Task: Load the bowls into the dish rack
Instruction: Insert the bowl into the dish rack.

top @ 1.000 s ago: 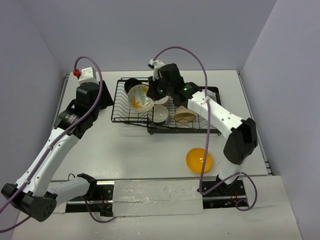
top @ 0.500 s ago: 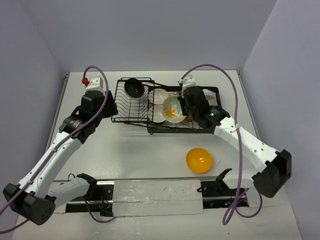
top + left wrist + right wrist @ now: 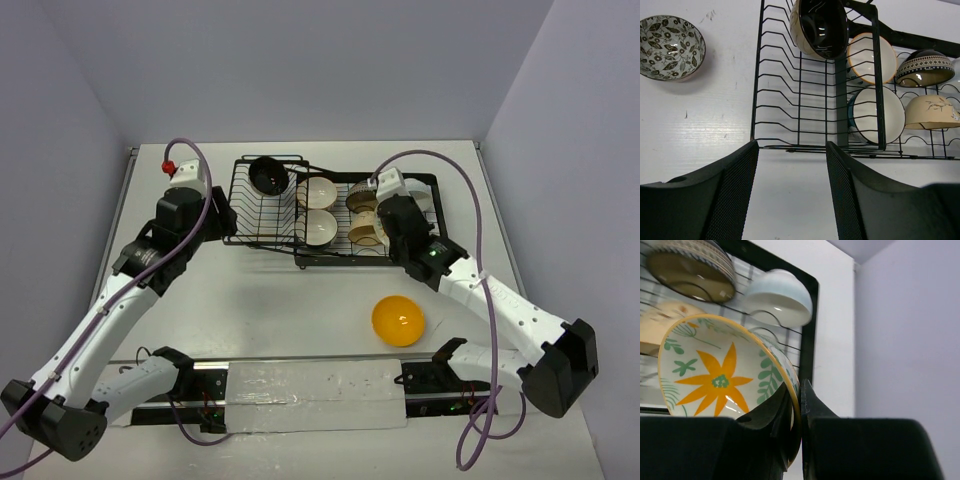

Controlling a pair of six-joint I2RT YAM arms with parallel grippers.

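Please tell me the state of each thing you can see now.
left gripper: open, empty
right gripper: shut on flower bowl
flower bowl: held by rim, tilted
black bowl: on edge in dish rack
orange bowl: upright on table, not loaded
leaf-pattern bowl: upright on table, not loaded

White table (image 3: pixel 280 300); plain lavender walls (image 3: pixel 300 70); soft even light

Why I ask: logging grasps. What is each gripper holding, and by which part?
The right gripper pinches the flower-painted bowl by its rim; the left gripper is open and empty.
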